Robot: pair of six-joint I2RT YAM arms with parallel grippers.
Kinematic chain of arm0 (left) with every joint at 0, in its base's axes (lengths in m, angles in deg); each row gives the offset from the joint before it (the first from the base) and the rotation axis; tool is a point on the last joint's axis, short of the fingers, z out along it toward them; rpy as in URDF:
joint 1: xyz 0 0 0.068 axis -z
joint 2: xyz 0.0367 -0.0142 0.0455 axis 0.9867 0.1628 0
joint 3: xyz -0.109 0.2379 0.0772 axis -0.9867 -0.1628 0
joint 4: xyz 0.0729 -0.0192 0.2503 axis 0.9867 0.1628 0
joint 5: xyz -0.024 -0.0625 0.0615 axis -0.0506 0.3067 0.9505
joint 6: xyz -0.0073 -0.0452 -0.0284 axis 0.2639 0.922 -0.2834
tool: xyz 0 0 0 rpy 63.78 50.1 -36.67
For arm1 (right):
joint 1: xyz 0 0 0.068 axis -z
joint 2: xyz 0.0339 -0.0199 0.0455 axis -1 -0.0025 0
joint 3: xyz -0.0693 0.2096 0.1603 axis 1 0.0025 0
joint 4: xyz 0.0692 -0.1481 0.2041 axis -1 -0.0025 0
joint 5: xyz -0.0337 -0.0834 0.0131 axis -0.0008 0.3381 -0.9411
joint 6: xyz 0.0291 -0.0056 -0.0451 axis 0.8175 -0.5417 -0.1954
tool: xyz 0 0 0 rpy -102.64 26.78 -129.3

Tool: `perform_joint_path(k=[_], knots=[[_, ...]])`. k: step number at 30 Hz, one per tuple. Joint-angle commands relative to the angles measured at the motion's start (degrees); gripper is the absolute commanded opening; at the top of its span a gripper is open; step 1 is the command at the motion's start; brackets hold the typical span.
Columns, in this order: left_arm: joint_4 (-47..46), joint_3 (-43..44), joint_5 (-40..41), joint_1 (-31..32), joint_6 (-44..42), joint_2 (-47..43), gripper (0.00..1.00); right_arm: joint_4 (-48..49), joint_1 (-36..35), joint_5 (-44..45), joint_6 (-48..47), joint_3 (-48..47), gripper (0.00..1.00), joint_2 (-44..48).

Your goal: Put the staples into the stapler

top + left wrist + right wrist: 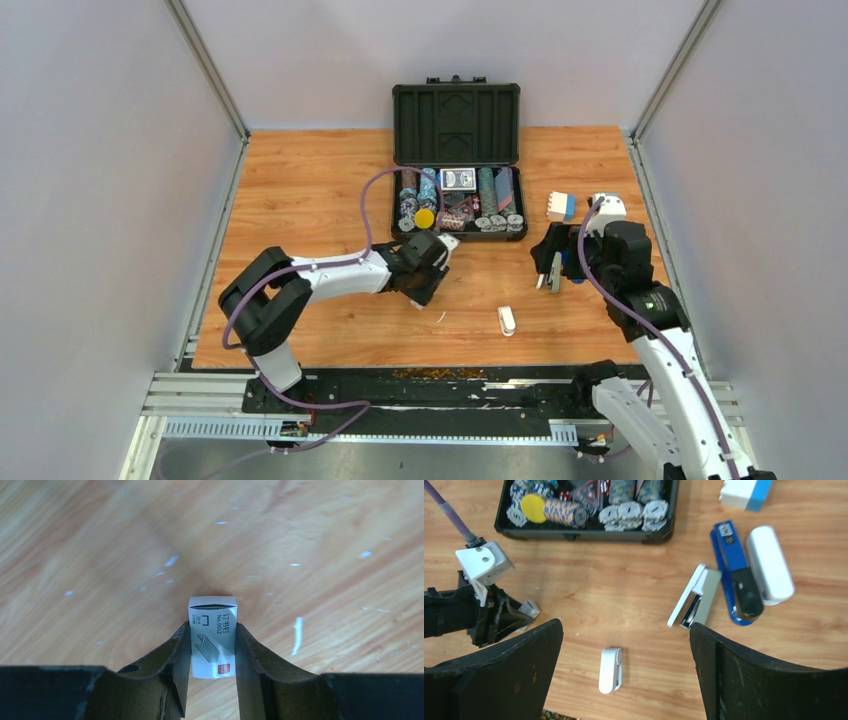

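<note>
**Pinching the staple box, with the loading itself yet to start**

Holds the staple box (212,640) clenched between the fingers (176,655) of the left gripper (212,628), one pad against each long side, printed face up, a dark slit showing at the far end. Cannot tell from the wrist view whether it rests on the wooden table (100,555) or hangs just above it.

Finds the right gripper (625,626) spread wide and grasping nothing, poised over bare wood near the stapler (696,600). Places that stapler on the table at the right side, just beside the dark blue stapler (729,560) and well apart from the box. Appears hinged open, with pale metal showing and no staples discernible in it.

Counts as done, at most, the taking of the box. Leaves nearly everything by this reading:
- sliding the tray out of the sleeve
- freeing a strip
- carrying it across to the stapler
- seating it in the channel
- closing the top

Risks crushing so small a cardboard sleeve onto its tray by squeezing too hard
</note>
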Motion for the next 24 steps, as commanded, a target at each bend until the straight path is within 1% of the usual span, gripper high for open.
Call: perform_joint_path(k=[1,5,7,11,13,16,18,20,24], knots=[[-2.76,3.56,-1.04,4.48,-9.04,2.25,0.41,4.19,-0.29,-7.09,7.91,3.26,1.0,-1.27],[-4.0,4.81,-2.86,6.04,-12.71,4.78,0.42,18.18,-0.27,-14.57,14.17,13.28,1.0,1.26],[-3.82,4.86,-2.89,6.09,-13.63,5.05,0.46,23.41,-0.35,-17.28,17.11,17.91,1.0,2.07],[-4.7,2.51,-0.61,6.13,-13.05,1.9,0.62,30.56,-0.34,-23.58,18.75,22.38,0.97,-0.69],[-5.85,0.55,-0.46,6.27,-12.28,-0.86,0.66,33.0,-0.32,-26.47,18.9,22.99,0.95,-3.74],[-7.66,-2.58,-0.59,6.55,-11.51,-3.71,0.67,37.32,-0.32,-31.4,19.91,23.28,0.93,-9.18],[-9.42,-4.79,-0.61,7.02,-11.29,-4.78,0.67,42.85,-0.29,-34.82,21.43,23.91,0.91,-12.91],[-10.99,-6.58,-0.52,7.23,-11.23,-5.17,0.67,46.67,-0.64,-36.72,22.65,24.2,0.89,-16.74],[-13.93,-8.14,-0.7,7.37,-11.18,-5.07,0.65,50.9,-2.12,-38.15,22.34,23.12,0.84,-24.42]])
